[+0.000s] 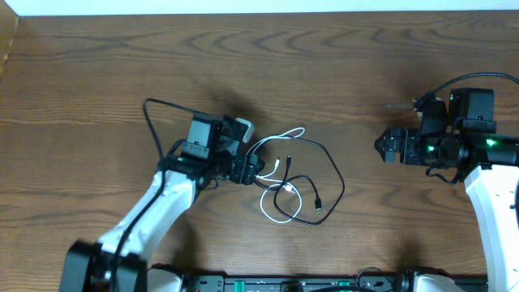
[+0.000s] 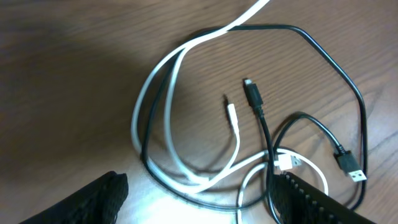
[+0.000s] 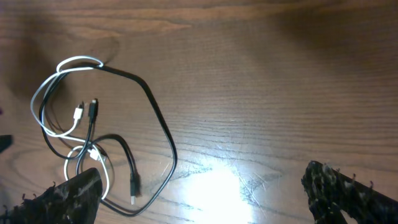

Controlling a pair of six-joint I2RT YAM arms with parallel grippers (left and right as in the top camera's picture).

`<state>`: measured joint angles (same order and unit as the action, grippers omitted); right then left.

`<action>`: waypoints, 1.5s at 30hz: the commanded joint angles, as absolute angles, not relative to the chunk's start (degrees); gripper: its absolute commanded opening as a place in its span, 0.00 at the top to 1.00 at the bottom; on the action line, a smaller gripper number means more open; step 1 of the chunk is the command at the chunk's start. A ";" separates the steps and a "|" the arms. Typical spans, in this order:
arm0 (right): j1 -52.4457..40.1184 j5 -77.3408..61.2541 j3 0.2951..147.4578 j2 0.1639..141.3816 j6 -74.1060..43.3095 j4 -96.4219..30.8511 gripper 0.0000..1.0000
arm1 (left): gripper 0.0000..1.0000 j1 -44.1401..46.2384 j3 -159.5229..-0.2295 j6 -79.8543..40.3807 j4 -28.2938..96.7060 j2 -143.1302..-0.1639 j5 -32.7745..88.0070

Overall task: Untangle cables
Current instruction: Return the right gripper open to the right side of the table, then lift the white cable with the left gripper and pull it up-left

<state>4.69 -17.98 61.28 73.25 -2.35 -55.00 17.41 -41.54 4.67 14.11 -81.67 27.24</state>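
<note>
Wooden tabletop (image 1: 122, 65) - the cables (image 1: 289, 188) lie directly at the left gripper (image 1: 259, 169), its jaws apart and empty; the right gripper (image 1: 381, 148), wide open, sits well apart.

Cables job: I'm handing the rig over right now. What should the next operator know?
Left gripper: open, holding nothing, low over the left side of the heap.
Right gripper: open, empty, over the bare dark wooden table, off to the right of the heap.
Cables: the thin black cable and thin white cable lie in one heap mid-table. Their loops cross in several places and the plug ends lie free.
Done: nothing separated yet.
Left: draw the white clear of the black and lay them apart.
</note>
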 commanded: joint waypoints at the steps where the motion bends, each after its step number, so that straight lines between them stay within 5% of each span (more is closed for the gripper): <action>1: 4.34 -17.69 61.06 72.99 -2.96 -55.16 0.01 | 0.22 17.50 -41.19 9.41 10.44 -85.80 33.80; 12: 4.34 -17.67 61.06 72.97 -2.94 -56.55 0.01 | 0.37 17.50 -41.19 9.37 3.68 -96.77 34.13; 19: 4.34 -17.47 61.06 72.99 -2.94 -56.47 0.01 | 0.91 17.50 -41.21 6.90 1.48 -96.71 34.89; 45: 4.12 -16.34 49.01 73.52 -9.39 -48.10 0.01 | 0.92 10.59 -49.95 -9.50 -3.77 -55.59 35.03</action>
